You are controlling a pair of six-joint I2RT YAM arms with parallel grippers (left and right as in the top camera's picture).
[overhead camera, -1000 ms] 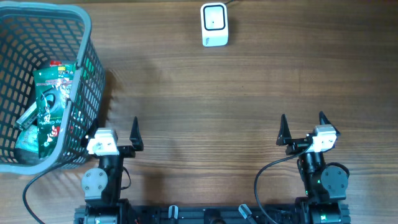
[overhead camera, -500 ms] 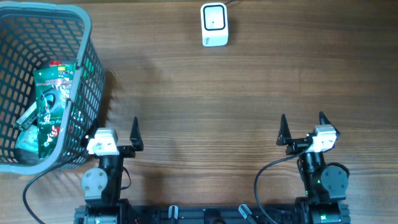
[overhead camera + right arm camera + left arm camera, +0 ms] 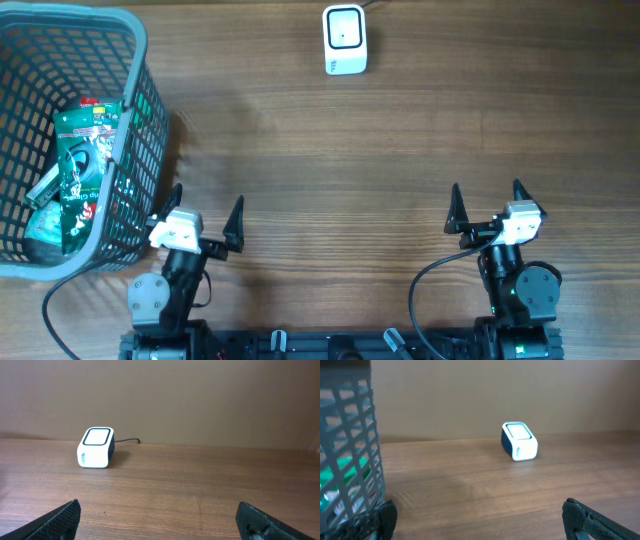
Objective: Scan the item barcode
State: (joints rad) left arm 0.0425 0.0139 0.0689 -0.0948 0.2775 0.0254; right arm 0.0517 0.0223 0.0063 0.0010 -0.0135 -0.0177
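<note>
- Right then, the green shiny pouch (image 3: 82,165) lay inside the grey plastic basket (image 3: 142,70), at the left side of the brown wooden table (image 3: 350,150).
- The pouch had its long side running from the near edge toward the far edge, and a red bit (image 3: 90,102) showed at its far end.
- The left gripper (image 3: 208,200) was just beside the basket's near right corner. Its two fingers were spread wide with nothing between them.
- The pouch was to the left of that gripper and a little further away, behind the basket's wall. I think the gripper would have to go up and over the rim to reach it.
- The right gripper (image 3: 487,190) was well apart from the basket, on the other side of the table. Its fingers were spread wide and empty too.
- So the left arm was much the nearer one, and I think it was the one to fetch the pouch.
- The small white box scanner (image 3: 344,38), with a dark-rimmed pale window on top, stood at the far edge between the two arms. A thin cable (image 3: 129,440) went off behind it.
- The pouch had white marks and a round dark picture, but the words were too small to read.
- The scanner had a little mark on its side, and that could not be read either.
- No barcode could be seen from any view.
</note>
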